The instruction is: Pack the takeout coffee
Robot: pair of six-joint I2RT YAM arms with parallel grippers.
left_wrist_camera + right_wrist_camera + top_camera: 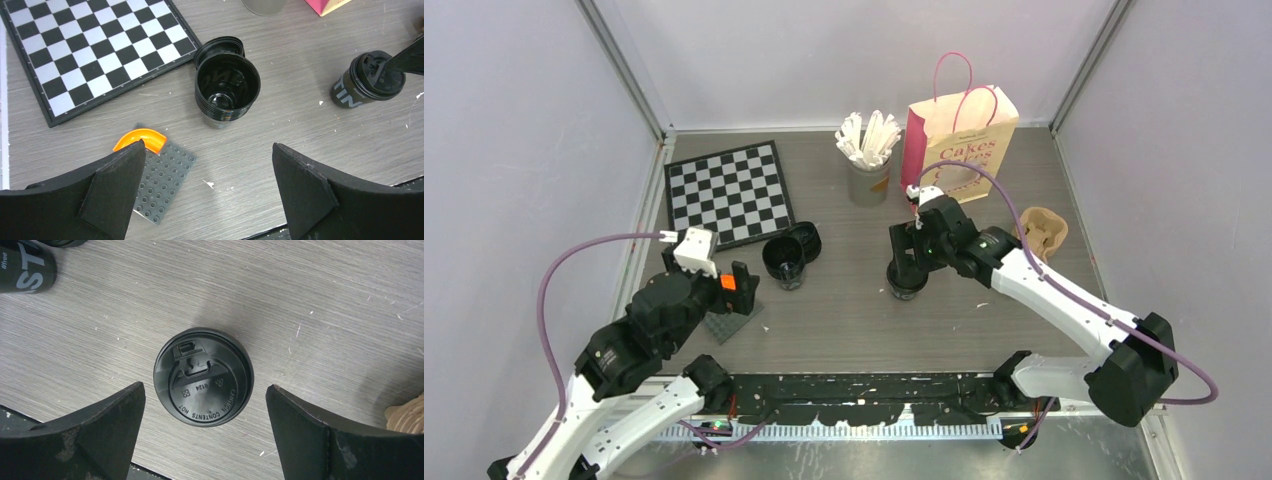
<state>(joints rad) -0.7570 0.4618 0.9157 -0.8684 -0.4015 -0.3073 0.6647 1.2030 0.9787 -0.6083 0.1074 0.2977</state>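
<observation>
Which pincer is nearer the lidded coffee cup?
Right. The right pincer hangs open directly above the lidded cup. The left pincer is open too, but off to the cup's left, near the lidless cup.

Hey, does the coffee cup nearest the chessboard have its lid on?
No, that coffee cup stands open with its inside showing, and its lid lies beside it.

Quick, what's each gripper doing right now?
Left gripper: open, empty.
Right gripper: open over the lidded coffee cup, not gripping it.
</observation>
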